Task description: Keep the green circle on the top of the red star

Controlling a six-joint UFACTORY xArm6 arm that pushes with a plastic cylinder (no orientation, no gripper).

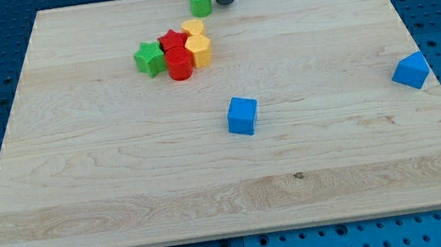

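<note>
Leftmost in the cluster, a green star [148, 59], pressed against a red cylinder [179, 63] at its 3 o'clock; no bearing on the task, best left alone

Next, the red star [172, 41], wedged at 12 o'clock of the red cylinder and touching a yellow block [194, 29] at its 2 o'clock, with a second yellow block [200, 51] just below that; packed tight, so any shove here would likely drag neighbours along

Then the green circle [201, 1], near the view's top edge of the wooden board [83, 184], at roughly 1 o'clock of the red star and apart from it, the upper yellow block sitting between; close to the wanted spot, though offset toward the view's right

Just beside it at 3 o'clock, my tip [226, 2]: bare rod, no fingers to open or close, nothing held; placed there probably to nudge the circle toward 9 o'clock, over the star

Further right, a blue cube [242, 115] mid-board and a blue block [411, 71] by the right edge, both well apart
</note>
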